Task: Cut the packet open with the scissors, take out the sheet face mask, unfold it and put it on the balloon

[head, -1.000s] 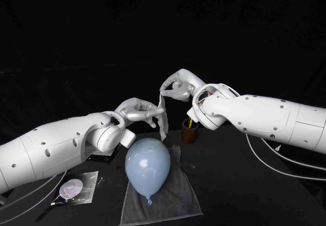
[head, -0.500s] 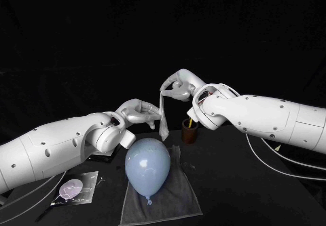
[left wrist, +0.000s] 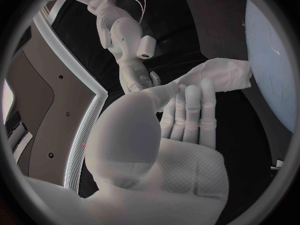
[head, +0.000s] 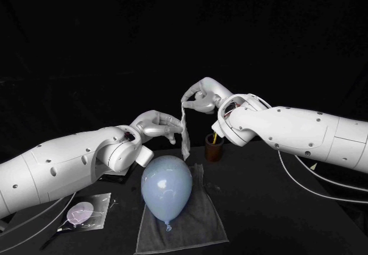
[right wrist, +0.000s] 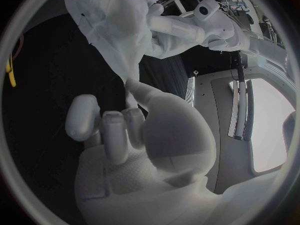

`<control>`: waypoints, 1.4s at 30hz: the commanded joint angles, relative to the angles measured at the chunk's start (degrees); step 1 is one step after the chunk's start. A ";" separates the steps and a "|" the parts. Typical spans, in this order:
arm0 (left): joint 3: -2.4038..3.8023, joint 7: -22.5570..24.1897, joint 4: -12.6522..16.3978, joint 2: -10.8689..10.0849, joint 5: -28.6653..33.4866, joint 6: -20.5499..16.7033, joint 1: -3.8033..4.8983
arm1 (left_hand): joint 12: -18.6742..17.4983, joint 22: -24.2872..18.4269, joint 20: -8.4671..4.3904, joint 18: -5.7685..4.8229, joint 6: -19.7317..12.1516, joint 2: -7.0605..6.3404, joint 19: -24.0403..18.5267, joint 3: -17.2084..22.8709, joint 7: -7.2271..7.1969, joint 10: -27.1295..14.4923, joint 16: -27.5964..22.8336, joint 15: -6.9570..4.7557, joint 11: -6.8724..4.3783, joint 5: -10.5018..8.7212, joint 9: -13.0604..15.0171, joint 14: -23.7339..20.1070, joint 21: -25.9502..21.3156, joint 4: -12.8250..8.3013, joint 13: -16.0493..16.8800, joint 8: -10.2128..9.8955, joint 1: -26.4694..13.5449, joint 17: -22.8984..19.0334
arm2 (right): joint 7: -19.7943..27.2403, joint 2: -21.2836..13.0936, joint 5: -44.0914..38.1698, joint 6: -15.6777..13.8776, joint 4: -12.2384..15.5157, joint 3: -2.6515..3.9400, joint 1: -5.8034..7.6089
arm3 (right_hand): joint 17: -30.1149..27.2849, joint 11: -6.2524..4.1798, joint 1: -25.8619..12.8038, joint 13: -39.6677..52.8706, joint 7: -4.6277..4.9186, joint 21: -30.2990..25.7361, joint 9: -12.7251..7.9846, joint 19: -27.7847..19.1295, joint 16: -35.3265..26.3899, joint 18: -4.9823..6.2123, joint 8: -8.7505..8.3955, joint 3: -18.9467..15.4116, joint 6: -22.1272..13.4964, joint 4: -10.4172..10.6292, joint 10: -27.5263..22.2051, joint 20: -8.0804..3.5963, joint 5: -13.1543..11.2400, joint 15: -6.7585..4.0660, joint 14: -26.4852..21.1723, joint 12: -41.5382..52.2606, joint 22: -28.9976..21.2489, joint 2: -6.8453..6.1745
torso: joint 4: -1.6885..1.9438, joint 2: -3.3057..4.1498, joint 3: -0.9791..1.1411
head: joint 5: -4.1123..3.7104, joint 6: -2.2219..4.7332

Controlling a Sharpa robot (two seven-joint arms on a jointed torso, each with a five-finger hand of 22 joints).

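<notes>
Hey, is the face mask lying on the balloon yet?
No, the left hand and right hand hold the face mask up as a hanging strip, and the balloon is bare.

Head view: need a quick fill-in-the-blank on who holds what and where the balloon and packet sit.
1. The left hand and the right hand both hold the ____ in the air between them.
2. The balloon lies on a grey ____.
3. The packet lies on the table, on the robot's ____ side of the balloon.

Missing words: sheet mask; towel; left.
</notes>
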 commanded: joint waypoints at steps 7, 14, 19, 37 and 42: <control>0.06 2.03 -0.10 0.03 1.80 -1.71 0.00 | 0.82 -1.19 -0.26 0.89 1.83 -1.08 1.11 -0.99 -0.71 2.60 0.48 -0.50 -0.98 0.25 2.56 0.95 -1.23 -0.48 0.43 2.33 -3.46 0.29 | 0.14 -0.16 -0.05 -0.10 0.10 0.05 0.03 | 11.28 -0.24 0.22 7.91 -0.03 0.20 0.54 0.33 0.23 -0.02 0.18 0.24 0.31 0.01 2.25 0.00 0.40 -0.35 4.31 0.13 0.10 0.09 | 0.02 -0.03 -0.01 | -0.03 -0.11; 0.06 1.66 -0.21 -0.06 2.04 -2.74 0.00 | 2.72 -3.03 -0.31 0.85 2.27 -2.11 2.59 -2.56 -2.98 4.79 1.41 -1.22 -1.99 0.20 6.32 1.82 -3.52 0.84 1.85 5.68 -7.43 0.88 | 0.16 -0.30 -0.05 -0.31 0.27 0.05 0.03 | 11.29 -0.25 0.11 7.88 -0.03 0.28 0.61 0.41 0.23 -0.04 0.30 0.45 0.27 -0.06 2.25 -0.01 0.40 -0.35 4.32 0.08 0.18 -0.02 | 0.03 0.02 -0.02 | -0.06 -0.16; 0.05 0.98 -0.27 -0.15 2.08 -3.35 0.00 | 4.66 -4.46 -0.51 0.87 2.78 -2.99 4.13 -5.08 -4.18 4.86 2.22 -1.92 -2.55 0.25 9.30 2.21 -5.29 3.10 3.53 7.92 -9.29 1.46 | 0.22 -0.34 -0.05 -0.88 0.38 0.05 0.03 | 11.29 -0.25 0.11 7.88 -0.03 0.28 0.61 0.41 0.23 -0.04 0.30 0.45 0.27 -0.06 2.25 -0.01 0.40 -0.35 4.32 0.08 0.18 -0.02 | 0.01 0.00 0.00 | -0.04 -0.19; 0.00 -2.01 -0.10 -0.28 -3.48 -4.98 -0.04 | -0.28 -10.58 3.18 0.74 -10.63 -8.74 3.24 -17.22 4.01 -8.81 -0.25 3.68 3.81 0.23 5.83 -5.19 -14.67 6.71 1.98 -2.71 -7.45 0.69 | -0.12 -0.02 -0.05 -2.21 0.02 0.06 0.03 | 11.32 -0.25 0.05 7.95 -0.03 0.32 0.63 0.45 0.25 -0.05 0.36 0.55 0.25 -0.07 2.29 -0.01 0.39 -0.36 4.34 0.15 0.22 -0.05 | 0.03 0.04 -0.06 | -0.23 0.01; -0.01 -2.36 0.03 -0.08 -6.08 -5.92 -0.10 | 0.29 -11.25 3.30 0.81 -10.57 -8.13 3.78 -18.90 4.02 -9.15 0.04 3.72 3.84 0.25 6.00 -5.47 -15.51 6.70 2.08 -2.67 -5.64 0.61 | -0.22 0.10 -0.05 -2.30 0.00 0.06 0.03 | 11.34 -0.25 0.04 7.97 -0.03 0.36 0.65 0.48 0.25 -0.06 0.38 0.59 0.25 -0.08 2.30 -0.01 0.39 -0.36 4.35 0.16 0.25 -0.05 | 0.04 -0.01 -0.02 | -0.08 0.03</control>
